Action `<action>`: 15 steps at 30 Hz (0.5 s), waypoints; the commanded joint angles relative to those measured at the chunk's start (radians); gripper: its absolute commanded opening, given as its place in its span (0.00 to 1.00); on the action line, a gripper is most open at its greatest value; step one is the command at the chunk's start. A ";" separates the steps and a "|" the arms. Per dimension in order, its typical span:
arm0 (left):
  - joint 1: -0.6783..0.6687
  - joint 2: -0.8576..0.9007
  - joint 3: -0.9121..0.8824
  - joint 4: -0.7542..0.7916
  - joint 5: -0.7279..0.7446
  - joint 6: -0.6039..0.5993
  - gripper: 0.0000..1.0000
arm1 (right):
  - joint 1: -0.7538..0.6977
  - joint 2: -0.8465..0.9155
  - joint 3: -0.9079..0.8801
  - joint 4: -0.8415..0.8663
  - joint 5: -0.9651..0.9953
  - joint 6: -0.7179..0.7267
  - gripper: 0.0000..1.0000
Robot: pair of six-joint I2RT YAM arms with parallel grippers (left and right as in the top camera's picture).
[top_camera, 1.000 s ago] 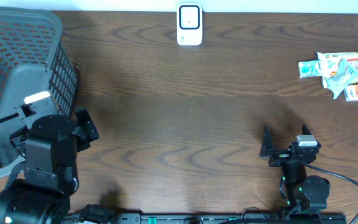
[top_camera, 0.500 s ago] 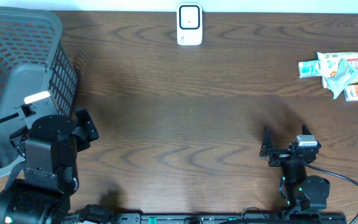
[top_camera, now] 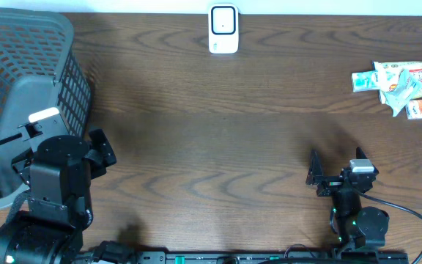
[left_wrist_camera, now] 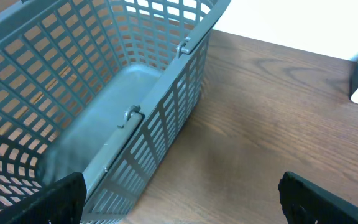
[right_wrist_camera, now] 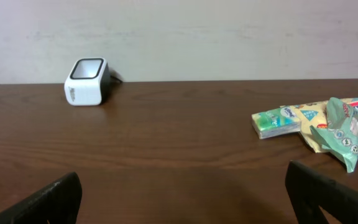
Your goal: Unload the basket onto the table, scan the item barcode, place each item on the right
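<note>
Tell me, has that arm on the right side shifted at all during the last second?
No. In the overhead view the right gripper sits at the same spot on the table's wood grain, equally far from the white scanner.

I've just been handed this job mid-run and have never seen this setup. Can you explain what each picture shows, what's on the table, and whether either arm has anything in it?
These are two robot arms at a wooden table, each ending in a two-finger gripper. One picture looks straight down from above; the other two come from cameras on the wrists, so the dark shapes in their bottom corners are each gripper's own fingers.

From above, the left gripper sits beside a grey basket, which fills the left half of the left wrist view and looks empty where its floor shows. The right gripper is at the near right. A white scanner stands at the far edge, and a pile of packets lies at the far right.

Both grippers are open and hold nothing.
</note>
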 commanded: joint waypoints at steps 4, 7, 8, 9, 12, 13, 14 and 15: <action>0.002 0.000 0.010 -0.002 -0.008 -0.002 0.98 | 0.011 -0.006 -0.002 -0.004 0.009 -0.004 0.99; 0.002 0.000 0.010 -0.018 -0.010 -0.002 0.98 | 0.011 -0.006 -0.002 -0.004 0.009 -0.004 0.99; 0.002 0.000 0.010 -0.027 -0.009 -0.002 0.98 | 0.011 -0.006 -0.002 -0.004 0.009 -0.004 0.99; -0.001 -0.001 0.009 -0.047 -0.008 -0.002 0.98 | 0.011 -0.006 -0.002 -0.004 0.009 -0.004 0.99; -0.005 -0.013 -0.004 -0.142 0.049 -0.002 0.98 | 0.011 -0.006 -0.002 -0.004 0.009 -0.004 0.99; -0.005 -0.016 -0.014 -0.165 0.077 -0.002 0.97 | 0.011 -0.006 -0.002 -0.004 0.009 -0.004 0.99; -0.005 -0.022 -0.027 -0.175 0.105 -0.002 0.98 | 0.011 -0.006 -0.002 -0.004 0.009 -0.004 0.99; -0.005 -0.029 -0.045 -0.177 0.127 -0.002 0.98 | 0.011 -0.006 -0.002 -0.004 0.009 -0.004 0.99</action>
